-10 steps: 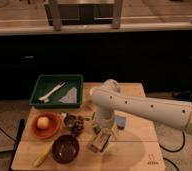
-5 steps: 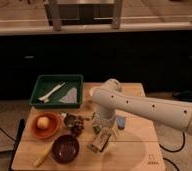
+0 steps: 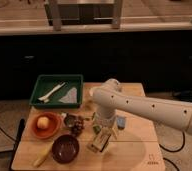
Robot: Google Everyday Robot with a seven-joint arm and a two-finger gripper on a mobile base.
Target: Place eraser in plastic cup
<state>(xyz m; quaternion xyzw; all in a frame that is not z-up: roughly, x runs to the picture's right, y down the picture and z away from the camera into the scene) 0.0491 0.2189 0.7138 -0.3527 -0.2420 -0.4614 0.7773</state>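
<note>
The gripper [image 3: 102,136] hangs low over the board [image 3: 134,150], between the maroon bowl [image 3: 65,148] and a blue block [image 3: 121,121] that is possibly the eraser. I cannot tell whether it grips anything. What seems to be the cup [image 3: 69,119] sits to the left, just beside the orange bowl [image 3: 45,125]. The cup is small and crowded — a sweep leftward could tip it, or drop the eraser into a bowl.

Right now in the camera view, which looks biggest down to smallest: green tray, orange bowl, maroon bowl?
Green tray, largest.
Orange bowl and maroon bowl look alike; unranked.
The tool hangs beside the maroon bowl.
</note>
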